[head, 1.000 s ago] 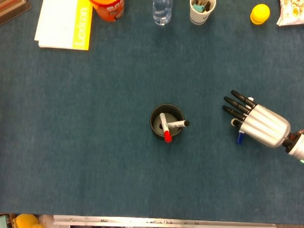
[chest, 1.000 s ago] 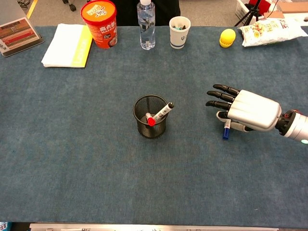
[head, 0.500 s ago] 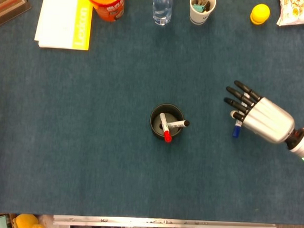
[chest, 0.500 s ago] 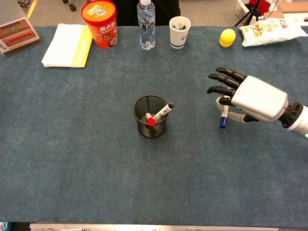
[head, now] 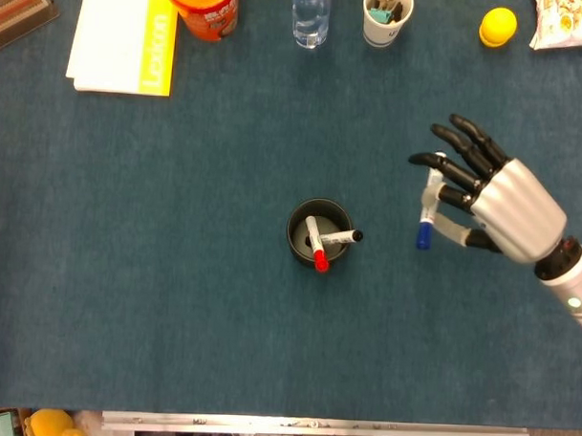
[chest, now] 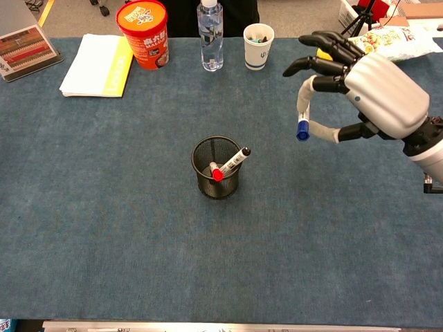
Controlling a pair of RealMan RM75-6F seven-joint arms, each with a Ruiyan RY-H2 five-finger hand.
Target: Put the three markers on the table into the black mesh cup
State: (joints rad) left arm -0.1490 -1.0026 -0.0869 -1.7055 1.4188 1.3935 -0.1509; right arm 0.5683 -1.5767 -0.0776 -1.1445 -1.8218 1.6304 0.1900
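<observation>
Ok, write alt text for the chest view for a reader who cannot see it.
The robot's right hand holds a blue-capped marker in the air, cap toward the camera, to the right of a black mesh cup that already contains a red-capped marker and a black-capped marker. The cup stands on a blue table.

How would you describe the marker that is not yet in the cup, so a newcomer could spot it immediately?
Start at the black mesh cup mid-table, then look right to the right hand raised above the cloth. The blue-capped marker is held in its fingers, cap toward the camera; the cup's two markers have red and black caps.
</observation>
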